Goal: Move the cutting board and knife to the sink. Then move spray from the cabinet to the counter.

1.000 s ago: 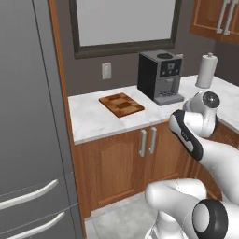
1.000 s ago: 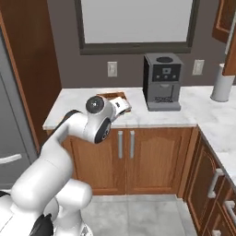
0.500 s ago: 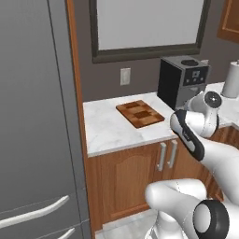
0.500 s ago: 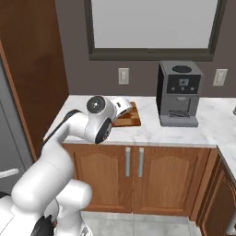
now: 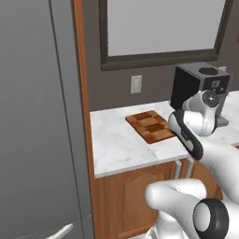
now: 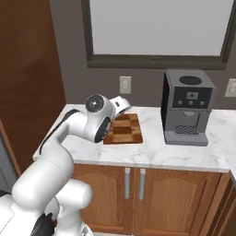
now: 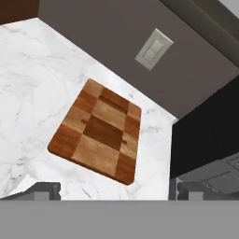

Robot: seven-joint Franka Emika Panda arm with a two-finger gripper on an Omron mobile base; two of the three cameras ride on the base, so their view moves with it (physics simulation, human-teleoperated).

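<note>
The cutting board (image 7: 99, 133) lay flat on the counter (image 5: 116, 144), near the wall outlet (image 7: 153, 49) and just beside the black coffee machine (image 6: 186, 107). The gripper (image 7: 114, 190) hung up and back from the board, still well short of it, jaws spread wide and holding nothing. I could not make out a knife on or beside the board. The step in hand appeared to be the approach for the board's pickup. The next move would call for a descent and a close over one edge, as the board lay flush with the counter.
</note>
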